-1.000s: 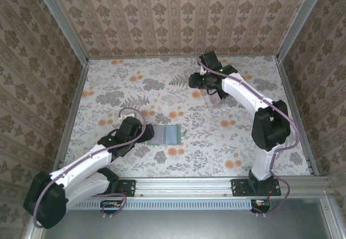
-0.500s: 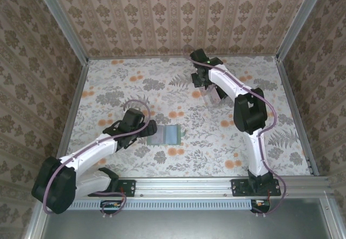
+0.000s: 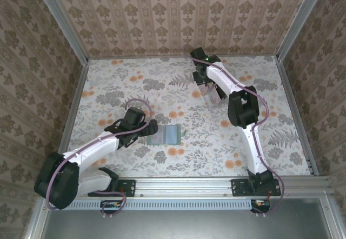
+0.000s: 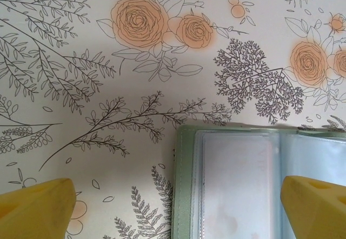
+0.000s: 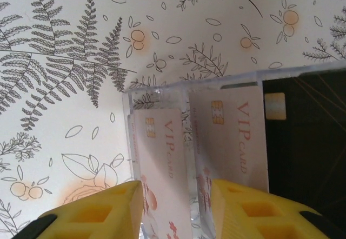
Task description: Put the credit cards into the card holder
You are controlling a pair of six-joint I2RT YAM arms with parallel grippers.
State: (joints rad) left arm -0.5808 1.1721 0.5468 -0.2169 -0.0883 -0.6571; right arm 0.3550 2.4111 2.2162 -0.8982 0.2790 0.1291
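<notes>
Credit cards (image 5: 228, 136): three upright in a clear rack (image 5: 162, 92); the right wrist view reads "VIP card".
Card holder (image 3: 167, 135): open flat mid-counter (image 3: 108, 87) from above; the left wrist view adds clear sleeves.
Right hand (image 5: 175, 190): straddles the left card; grip cannot be told.
Left hand (image 4: 175, 196): spread wide, released, over the holder's edge.

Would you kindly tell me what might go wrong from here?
1. The right pincer straddles the left card, tight beside the second card and the clear rack; closing may catch either one and drag the rack.
2. The card holder lies open and unpinned below the open left pincer; it may slide when a card is pushed in.
</notes>
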